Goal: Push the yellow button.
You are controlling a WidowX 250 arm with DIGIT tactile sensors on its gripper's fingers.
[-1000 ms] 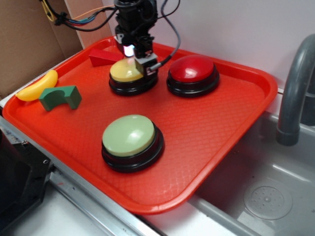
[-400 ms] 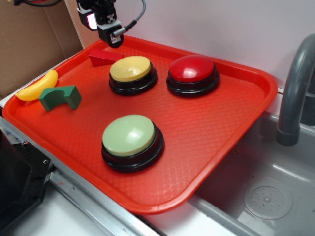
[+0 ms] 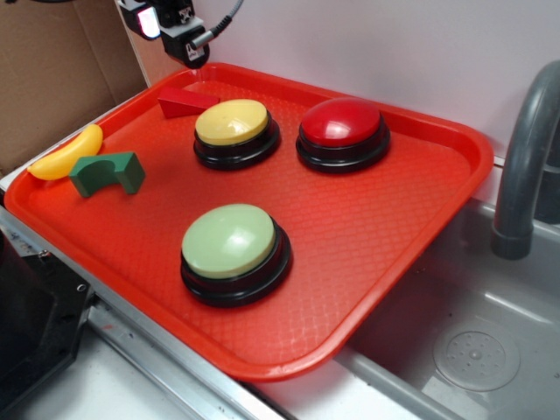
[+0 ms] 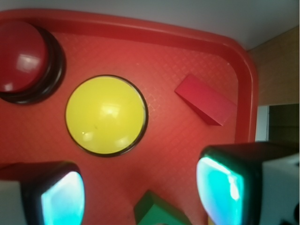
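gripper (image 3: 188,39) is hanging up over the tray's (image 3: 367,289) back-left corner, fingers (image 4: 220,187) spread apart with nothing between them; the yellow button (image 3: 232,122) sits below it and off to the right, with a red wedge block (image 3: 184,101) almost directly underneath

A smooth yellow dome on a black base is seen on the yellow button (image 4: 106,115), ahead of the cyan-lit pads (image 4: 63,200). The tray (image 3: 411,201) is done in bright orange-red with a fine crosshatch texture. A glossy dark red button (image 4: 21,56) sits off past the left pad, a red wedge (image 4: 205,100) beyond the right one, and a green block (image 4: 157,211) between them.
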